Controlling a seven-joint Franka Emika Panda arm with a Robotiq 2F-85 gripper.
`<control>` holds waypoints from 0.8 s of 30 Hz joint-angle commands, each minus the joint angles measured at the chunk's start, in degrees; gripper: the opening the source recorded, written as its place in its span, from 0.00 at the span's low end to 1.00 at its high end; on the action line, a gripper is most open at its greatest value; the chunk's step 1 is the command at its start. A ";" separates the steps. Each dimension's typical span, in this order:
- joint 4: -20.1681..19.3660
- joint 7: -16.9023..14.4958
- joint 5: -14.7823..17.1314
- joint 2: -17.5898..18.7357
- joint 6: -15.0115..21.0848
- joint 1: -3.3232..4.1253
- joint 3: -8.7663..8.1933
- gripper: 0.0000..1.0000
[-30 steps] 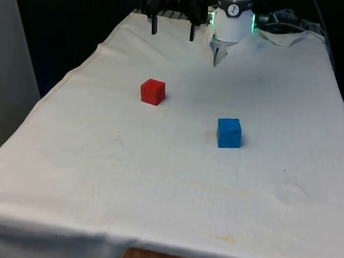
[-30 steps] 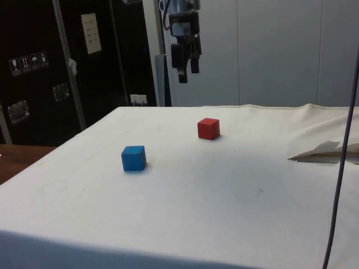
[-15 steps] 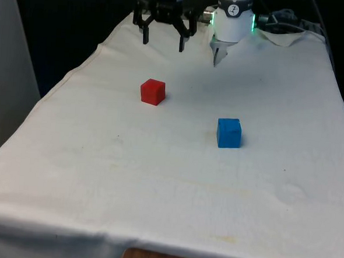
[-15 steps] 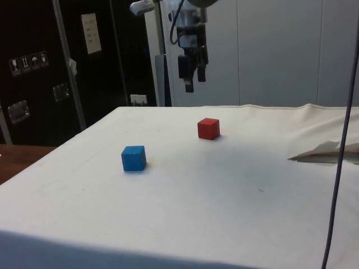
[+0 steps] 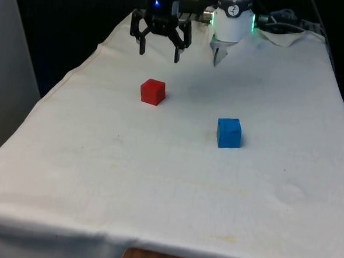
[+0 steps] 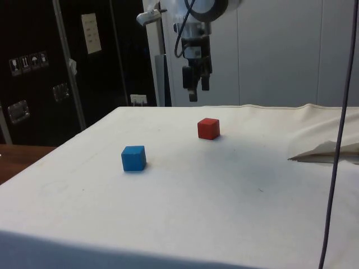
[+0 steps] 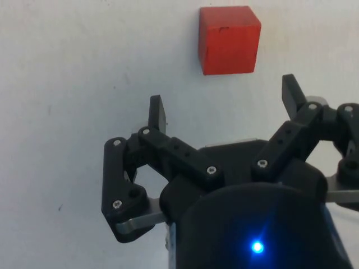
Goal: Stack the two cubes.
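The two black fingers (image 7: pixel 156 111) stand wide apart and hold nothing. The black two-finger gripper (image 5: pixel 159 50) hangs in the air above the white cloth-covered table (image 5: pixel 174 182), a little behind the small red cube (image 5: pixel 152 91). The small blue cube (image 5: pixel 229 133) sits on the cloth well apart from the red one, toward the front view's right.

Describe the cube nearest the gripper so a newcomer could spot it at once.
Start from the white cloth covering the table, then find the open black gripper hanging above its far end. The red cube sits just short of it; the blue cube, its only neighbour, lies apart, toward the front view's right.
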 commanded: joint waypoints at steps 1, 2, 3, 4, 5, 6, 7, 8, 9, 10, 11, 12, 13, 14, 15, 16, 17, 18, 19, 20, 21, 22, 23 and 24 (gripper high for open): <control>-0.11 -0.06 0.11 0.17 0.23 0.00 0.00 1.00; -0.63 -0.86 1.20 0.17 1.32 -0.11 0.23 1.00; -0.80 -0.92 1.32 0.34 1.66 -0.17 0.23 1.00; -0.97 -1.03 1.49 0.46 1.95 -0.23 0.23 1.00; -1.20 -1.15 1.66 0.63 2.41 -0.23 0.23 1.00; -1.49 -1.26 1.83 0.74 2.81 -0.29 0.17 1.00; -1.95 -1.66 2.29 1.03 3.61 -0.34 0.11 1.00; -2.12 -1.89 2.52 1.20 4.01 -0.34 0.11 1.00; -2.35 -2.06 2.75 1.32 4.47 -0.34 0.11 1.00; -2.52 -2.23 2.98 1.49 4.81 -0.40 0.06 1.00; -2.06 -1.20 1.72 1.49 3.84 -0.11 -0.29 1.00; -2.64 -2.41 3.27 1.60 5.04 -0.40 0.06 1.00; -2.86 -2.64 3.55 1.78 5.50 -0.40 0.06 1.00; -3.27 -2.92 4.01 2.01 6.19 -0.40 0.11 1.00; -3.44 -3.04 4.24 2.06 6.47 -0.40 0.11 1.00; -3.61 -3.27 4.58 2.23 6.88 -0.40 0.17 1.00; -3.78 -3.44 4.87 2.41 7.16 -0.40 0.17 1.00; -3.90 -3.61 5.16 2.52 7.45 -0.40 0.23 1.00; -4.07 -3.84 5.44 2.69 7.85 -0.46 0.29 1.00; -4.18 -4.07 5.84 2.86 8.14 -0.46 0.29 1.00; -3.78 -2.98 4.35 2.92 7.22 -0.17 -0.29 1.00; -4.30 -4.35 6.19 3.04 8.42 -0.52 0.34 1.00; -4.41 -4.58 6.47 3.21 8.77 -0.52 0.34 1.00; -4.53 -5.10 7.22 3.67 9.28 -0.57 0.40 1.00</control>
